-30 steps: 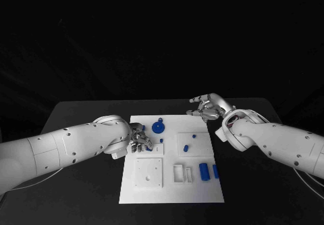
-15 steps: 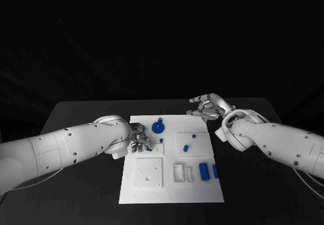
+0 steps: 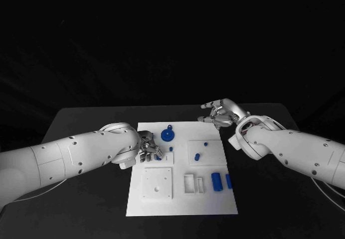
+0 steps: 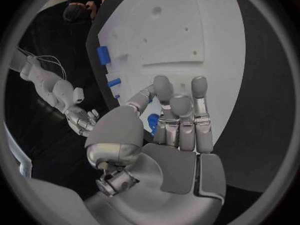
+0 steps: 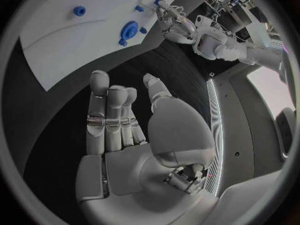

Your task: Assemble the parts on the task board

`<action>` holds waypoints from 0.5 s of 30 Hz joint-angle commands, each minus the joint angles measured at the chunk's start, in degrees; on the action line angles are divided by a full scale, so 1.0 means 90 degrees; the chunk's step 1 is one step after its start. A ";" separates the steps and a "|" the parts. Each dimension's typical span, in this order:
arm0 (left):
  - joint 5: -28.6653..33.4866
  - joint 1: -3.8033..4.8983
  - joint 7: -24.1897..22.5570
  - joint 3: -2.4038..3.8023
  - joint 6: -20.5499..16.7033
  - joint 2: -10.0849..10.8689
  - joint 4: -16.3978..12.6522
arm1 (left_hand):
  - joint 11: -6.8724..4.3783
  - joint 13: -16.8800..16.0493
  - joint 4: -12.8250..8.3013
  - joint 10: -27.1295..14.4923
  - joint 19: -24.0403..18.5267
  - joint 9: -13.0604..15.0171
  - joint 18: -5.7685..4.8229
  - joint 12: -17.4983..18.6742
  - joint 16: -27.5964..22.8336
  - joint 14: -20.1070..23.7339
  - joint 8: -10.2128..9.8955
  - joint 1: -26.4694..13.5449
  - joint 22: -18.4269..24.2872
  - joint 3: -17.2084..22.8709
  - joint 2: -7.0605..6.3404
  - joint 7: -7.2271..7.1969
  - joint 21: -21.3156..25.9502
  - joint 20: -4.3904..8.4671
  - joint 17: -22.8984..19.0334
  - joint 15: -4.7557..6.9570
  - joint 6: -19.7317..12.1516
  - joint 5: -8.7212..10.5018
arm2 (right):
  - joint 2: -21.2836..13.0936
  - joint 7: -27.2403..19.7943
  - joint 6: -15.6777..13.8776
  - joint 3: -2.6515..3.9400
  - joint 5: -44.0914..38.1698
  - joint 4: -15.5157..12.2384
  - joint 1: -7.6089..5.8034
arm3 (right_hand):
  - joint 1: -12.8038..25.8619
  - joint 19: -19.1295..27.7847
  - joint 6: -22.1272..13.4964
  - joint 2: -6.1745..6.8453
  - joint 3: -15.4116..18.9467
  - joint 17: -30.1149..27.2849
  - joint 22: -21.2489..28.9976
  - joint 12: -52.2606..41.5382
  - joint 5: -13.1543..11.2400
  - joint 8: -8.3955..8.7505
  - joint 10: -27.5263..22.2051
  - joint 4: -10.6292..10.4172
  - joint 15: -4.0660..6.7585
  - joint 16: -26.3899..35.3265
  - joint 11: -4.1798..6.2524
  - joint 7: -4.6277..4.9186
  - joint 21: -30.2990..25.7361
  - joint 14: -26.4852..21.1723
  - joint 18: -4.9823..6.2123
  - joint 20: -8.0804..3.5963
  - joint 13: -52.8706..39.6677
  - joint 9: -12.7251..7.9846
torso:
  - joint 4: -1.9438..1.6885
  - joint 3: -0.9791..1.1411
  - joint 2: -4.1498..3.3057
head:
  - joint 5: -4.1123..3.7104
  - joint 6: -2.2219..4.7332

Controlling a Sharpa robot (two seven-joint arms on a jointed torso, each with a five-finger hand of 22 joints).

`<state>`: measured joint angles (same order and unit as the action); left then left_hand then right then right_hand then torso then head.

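Note:
The white task board (image 3: pixel 183 199) lies in the middle of the black table. On it are a round blue part (image 3: pixel 168 134), small blue pegs (image 3: pixel 206 144) (image 3: pixel 197 157) and two blue cylinders (image 3: pixel 216 181) (image 3: pixel 229 181). My left hand (image 3: pixel 149 148) hovers over the board's left side. Its fingers (image 4: pixel 181 120) stretch out side by side, with a small blue piece (image 4: pixel 152 122) held between thumb and fingers. My right hand (image 3: pixel 219 113) hangs over bare table off the board's far right corner, fingers (image 5: pixel 109 120) extended and empty.
White raised blocks (image 3: pixel 158 181) (image 3: pixel 193 183) stand on the board's near half, and a square plate (image 3: pixel 205 151) sits at its left. Both white forearms flank the board. Black table surface (image 3: pixel 86 119) surrounds it on all sides.

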<state>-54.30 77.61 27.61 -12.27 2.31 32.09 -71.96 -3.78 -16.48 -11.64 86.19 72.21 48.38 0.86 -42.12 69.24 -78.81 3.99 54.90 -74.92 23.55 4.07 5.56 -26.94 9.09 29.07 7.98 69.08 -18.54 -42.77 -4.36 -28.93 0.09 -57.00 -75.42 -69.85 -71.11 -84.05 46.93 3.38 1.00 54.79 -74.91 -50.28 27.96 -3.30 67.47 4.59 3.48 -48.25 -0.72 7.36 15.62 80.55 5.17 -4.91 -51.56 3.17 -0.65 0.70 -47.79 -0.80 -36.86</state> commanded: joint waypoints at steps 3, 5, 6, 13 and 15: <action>-0.0026 -0.0034 0.0097 -0.0030 0.0206 -0.0036 -0.0016 | -0.0282 0.0022 0.0052 0.0063 0.0067 0.0359 -0.0095 -0.0072 0.0065 -0.0102 0.0024 0.0188 -0.0118 -0.0056 0.0109 -0.1068 -0.0040 0.0004 -0.0028 0.0037 0.1611 0.0185 | 0.0003 -0.0036 0.0055 0.0003 -0.0006 -0.0002 0.0000 | -0.0002 -0.0198 0.0029 -0.0056 -0.0014 0.0007 -0.0197 -0.0021 0.0031 0.0015 -0.0029 0.0034 0.0007 0.0008 0.0019 -0.0002 -0.0033 -0.0014 0.0074 0.0037 0.0006 0.0001 | -0.0001 -0.0004 0.0000 | -0.0008 -0.0018; -0.0027 -0.0035 0.0104 -0.0032 0.0198 -0.0044 -0.0012 | -0.0285 0.0113 0.0103 0.0062 0.0067 0.0352 -0.0095 -0.0121 0.0103 -0.0084 0.0018 0.0272 -0.0119 -0.0121 0.0093 -0.1062 -0.0052 -0.0006 -0.0014 0.0030 0.1611 0.0208 | 0.0003 -0.0037 0.0055 0.0003 -0.0006 -0.0002 0.0000 | -0.0002 -0.0198 0.0029 -0.0056 -0.0014 0.0007 -0.0197 -0.0021 0.0031 0.0015 -0.0029 0.0034 0.0007 0.0008 0.0019 -0.0002 -0.0033 -0.0014 0.0074 0.0037 0.0006 0.0001 | 0.0000 -0.0003 0.0001 | -0.0016 -0.0015; -0.0027 -0.0036 0.0107 -0.0034 0.0194 -0.0048 -0.0010 | -0.0280 0.0119 0.0109 0.0064 0.0065 0.0352 -0.0095 -0.0123 0.0099 -0.0086 0.0020 0.0265 -0.0117 -0.0123 0.0092 -0.1067 -0.0050 -0.0002 -0.0016 0.0032 0.1613 0.0225 | 0.0003 -0.0037 0.0055 0.0003 -0.0006 -0.0003 0.0000 | -0.0002 -0.0198 0.0029 -0.0056 -0.0014 0.0007 -0.0197 -0.0021 0.0031 0.0015 -0.0029 0.0034 0.0007 0.0008 0.0019 -0.0002 -0.0033 -0.0014 0.0074 0.0037 0.0006 0.0001 | 0.0000 -0.0003 0.0002 | -0.0018 -0.0018; -0.0028 -0.0047 0.0124 -0.0040 0.0129 -0.0076 0.0016 | -0.0285 0.0192 0.0251 0.0064 0.0074 0.0353 -0.0095 -0.0170 0.0095 -0.0101 0.0026 0.0342 -0.0112 -0.0284 0.0144 -0.1074 -0.0043 0.0001 -0.0022 0.0038 0.1626 0.0853 | 0.0005 -0.0039 0.0057 0.0003 -0.0005 0.0000 0.0000 | 0.0009 -0.0198 0.0021 -0.0053 -0.0029 0.0001 -0.0198 -0.0015 0.0045 0.0016 -0.0033 0.0044 0.0007 0.0017 0.0018 -0.0001 -0.0043 -0.0019 0.0073 0.0036 0.0012 0.0000 | 0.0002 -0.0003 0.0001 | -0.0036 -0.0018; -0.0028 -0.0050 0.0125 -0.0041 0.0111 -0.0079 0.0022 | -0.0287 0.0214 0.0321 0.0064 0.0076 0.0355 -0.0095 -0.0181 0.0094 -0.0099 0.0025 0.0381 -0.0112 -0.0368 0.0155 -0.1075 -0.0039 0.0003 -0.0023 0.0040 0.1624 0.1071 | 0.0005 -0.0040 0.0058 0.0003 -0.0003 0.0003 0.0000 | 0.0009 -0.0198 0.0021 -0.0053 -0.0029 0.0001 -0.0198 -0.0015 0.0045 0.0016 -0.0033 0.0044 0.0007 0.0017 0.0018 -0.0001 -0.0043 -0.0019 0.0073 0.0036 0.0012 0.0000 | 0.0002 -0.0004 0.0001 | -0.0042 -0.0025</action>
<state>-54.43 77.52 28.06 -12.42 2.35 31.57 -71.76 -3.79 -14.59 -8.63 86.19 72.60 51.49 0.85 -43.40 70.07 -78.97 4.36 57.91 -74.91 20.54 5.45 5.48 -27.18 9.12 28.86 8.09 69.15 -8.96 -42.75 -4.36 -28.93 0.09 -57.00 -75.38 -69.85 -71.12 -84.05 46.93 3.39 0.76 54.78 -74.90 -50.28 28.18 -3.30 67.47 4.83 3.49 -48.25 -0.72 7.36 15.63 80.55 5.17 -4.91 -51.50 3.17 -0.65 0.67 -47.79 -1.12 -37.05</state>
